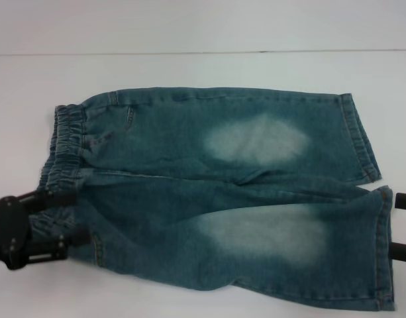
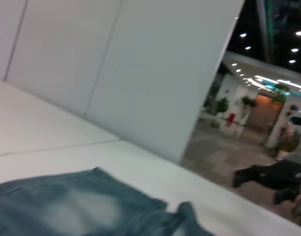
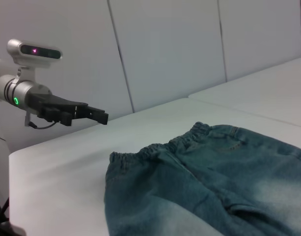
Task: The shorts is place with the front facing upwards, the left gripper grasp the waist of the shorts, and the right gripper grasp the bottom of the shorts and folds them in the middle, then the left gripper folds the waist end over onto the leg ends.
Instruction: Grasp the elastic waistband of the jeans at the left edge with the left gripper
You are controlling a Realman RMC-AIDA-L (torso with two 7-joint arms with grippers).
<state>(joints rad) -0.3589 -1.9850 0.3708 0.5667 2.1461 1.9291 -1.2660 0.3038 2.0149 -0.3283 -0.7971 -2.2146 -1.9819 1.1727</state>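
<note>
The shorts (image 1: 222,192) lie flat across the white surface (image 1: 189,69), covering most of its middle. Bare surface runs behind them up to the wall panels (image 3: 165,44), and a narrow strip stays free by the waistband (image 1: 67,142) on my left. My left claw (image 1: 63,222) hangs above that waistband corner, fingers spread. My right claw (image 1: 403,225) sits just off the leg hems (image 1: 381,218), with nothing standing between.
</note>
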